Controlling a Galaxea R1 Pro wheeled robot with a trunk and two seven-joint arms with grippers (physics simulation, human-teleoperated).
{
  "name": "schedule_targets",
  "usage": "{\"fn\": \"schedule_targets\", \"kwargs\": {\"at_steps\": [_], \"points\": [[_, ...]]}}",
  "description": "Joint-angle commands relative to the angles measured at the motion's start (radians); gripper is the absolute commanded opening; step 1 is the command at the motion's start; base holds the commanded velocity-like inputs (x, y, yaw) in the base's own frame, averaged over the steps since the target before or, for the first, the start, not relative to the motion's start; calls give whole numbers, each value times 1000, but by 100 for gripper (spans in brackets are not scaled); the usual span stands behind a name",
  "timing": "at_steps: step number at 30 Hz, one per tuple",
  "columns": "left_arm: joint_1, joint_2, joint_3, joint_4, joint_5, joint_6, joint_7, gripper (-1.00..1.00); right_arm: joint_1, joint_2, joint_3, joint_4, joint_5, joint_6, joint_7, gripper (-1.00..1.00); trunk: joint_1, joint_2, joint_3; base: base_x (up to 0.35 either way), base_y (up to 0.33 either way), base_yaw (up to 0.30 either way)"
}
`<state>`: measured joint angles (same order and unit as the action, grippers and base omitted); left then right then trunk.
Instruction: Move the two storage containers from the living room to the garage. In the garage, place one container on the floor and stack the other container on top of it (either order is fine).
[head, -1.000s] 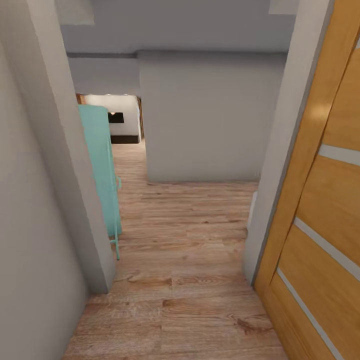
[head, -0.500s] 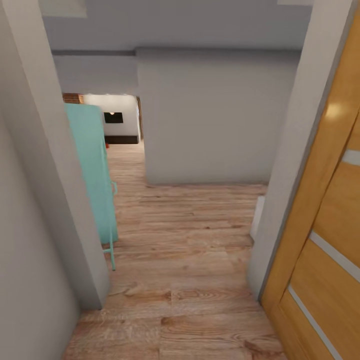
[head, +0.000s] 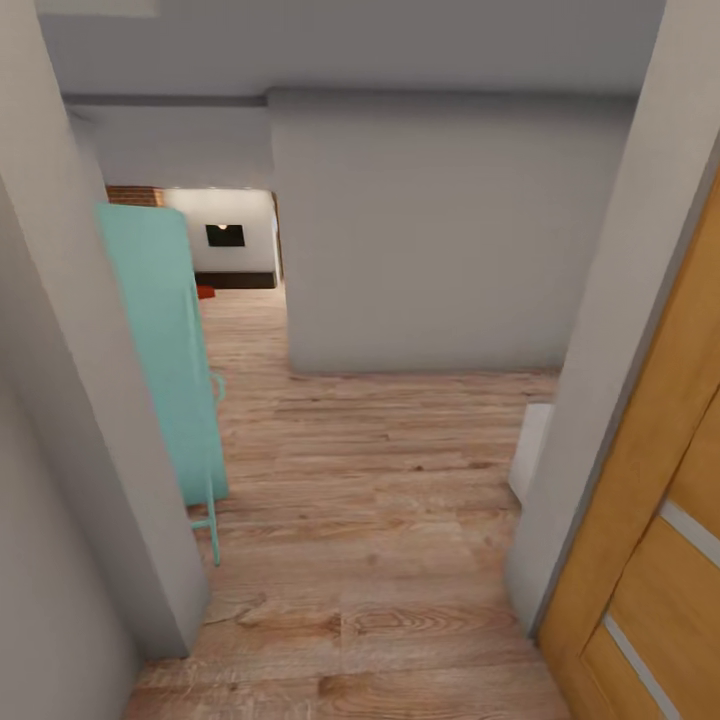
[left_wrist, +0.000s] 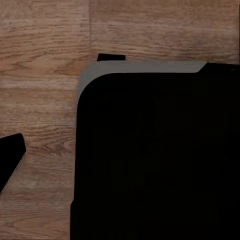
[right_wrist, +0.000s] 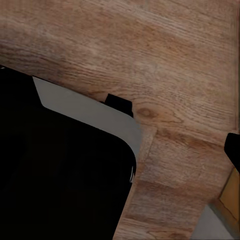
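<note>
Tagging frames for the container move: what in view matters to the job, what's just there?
Job-related:
- small orange-red object, far down the hall, possibly a container; too small to tell
- living room, far end

Just there:
- wooden door
- teal panel
- wood plank floor
- grey walls

Turquoise panel (head: 160, 340) — orange-brown door (head: 650, 560), frosted strips

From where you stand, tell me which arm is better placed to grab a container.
Left, tentatively: the small orange-red shape on the wood plank floor lies left of centre, far beyond either arm's reach.
</note>
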<state>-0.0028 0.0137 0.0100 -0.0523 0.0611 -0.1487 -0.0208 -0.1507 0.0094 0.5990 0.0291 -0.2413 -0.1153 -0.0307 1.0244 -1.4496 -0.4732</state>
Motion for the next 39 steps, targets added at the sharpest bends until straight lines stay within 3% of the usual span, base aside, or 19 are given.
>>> {"fn": "schedule_targets", "kwargs": {"at_steps": [1,39], "points": [[0,0,1,0,6,-2,-2,100,-1,1,8,3,-9,-6,-2,100,1,0,-1,323,0,0],[0,0,2,4,6,-5,-4,100,-1,0,8,3,-10,-7,-2,100,1,0,-1,322,0,0]]}}
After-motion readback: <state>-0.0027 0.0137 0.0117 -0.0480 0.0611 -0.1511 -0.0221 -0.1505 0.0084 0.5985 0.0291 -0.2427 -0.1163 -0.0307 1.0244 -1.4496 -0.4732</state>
